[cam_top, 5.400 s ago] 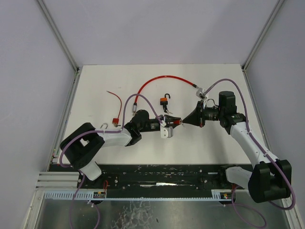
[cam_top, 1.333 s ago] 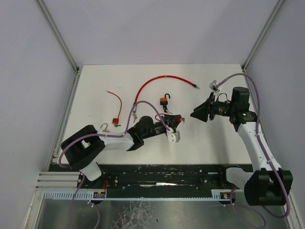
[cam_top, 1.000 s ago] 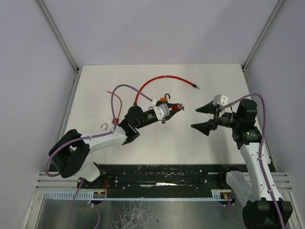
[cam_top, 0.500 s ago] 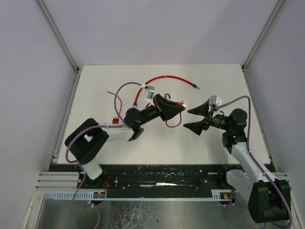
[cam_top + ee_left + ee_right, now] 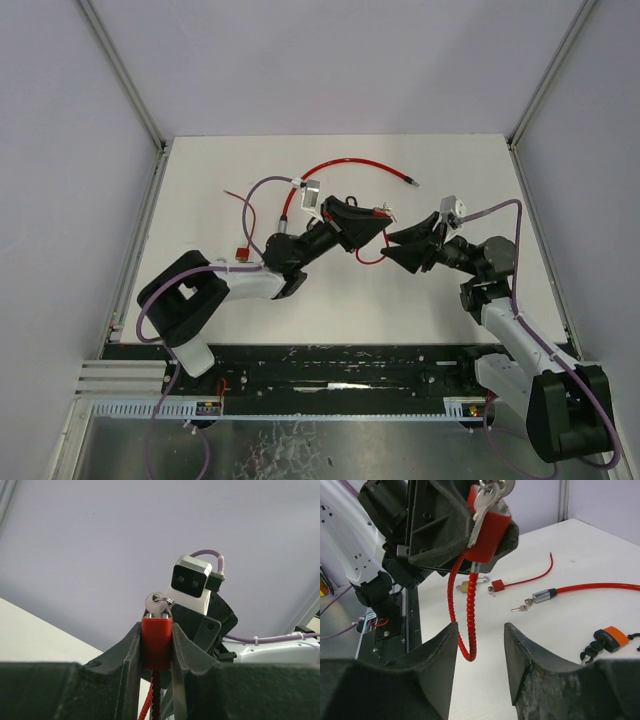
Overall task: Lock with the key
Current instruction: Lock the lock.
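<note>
1. My left gripper [image 5: 157, 635] is clamped on the small red plastic lock body [image 5: 157, 642], held up off the white table [image 5: 330, 300].
2. The silver metal key [image 5: 484, 502] sits in it, its long axis in line with the body and its head toward 1 o'clock in the right wrist view.
3. My right gripper [image 5: 480, 635] is half-wide and empty, with the key at 12 o'clock. It's the free hand, close in.
4. The red coiled cable [image 5: 471, 610] dangles just ahead of my right jaws, with open room on either side.
</note>
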`<state>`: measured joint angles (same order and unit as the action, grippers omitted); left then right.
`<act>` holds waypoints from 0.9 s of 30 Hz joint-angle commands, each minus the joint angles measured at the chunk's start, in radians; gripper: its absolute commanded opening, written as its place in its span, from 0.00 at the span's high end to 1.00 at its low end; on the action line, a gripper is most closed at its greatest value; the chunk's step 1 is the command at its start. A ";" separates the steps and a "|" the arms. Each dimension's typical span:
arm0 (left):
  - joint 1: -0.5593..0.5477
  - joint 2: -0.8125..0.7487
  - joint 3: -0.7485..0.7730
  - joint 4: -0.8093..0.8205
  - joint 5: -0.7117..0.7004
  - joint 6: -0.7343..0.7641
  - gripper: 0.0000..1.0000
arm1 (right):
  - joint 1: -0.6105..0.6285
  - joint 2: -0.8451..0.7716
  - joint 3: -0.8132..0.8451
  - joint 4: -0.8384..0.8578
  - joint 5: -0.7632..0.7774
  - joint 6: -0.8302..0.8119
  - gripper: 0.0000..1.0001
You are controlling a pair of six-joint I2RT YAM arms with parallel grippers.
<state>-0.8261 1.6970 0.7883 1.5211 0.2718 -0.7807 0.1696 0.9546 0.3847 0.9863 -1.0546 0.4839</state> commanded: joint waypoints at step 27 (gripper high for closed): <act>-0.068 0.090 0.056 0.089 -0.134 0.027 1.00 | 0.073 0.006 0.039 0.100 0.069 0.082 1.00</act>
<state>-0.8711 1.7592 0.8207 1.5566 0.1383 -0.7841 0.2226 0.9726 0.3851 0.9794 -1.0058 0.5232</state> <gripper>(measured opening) 0.218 0.034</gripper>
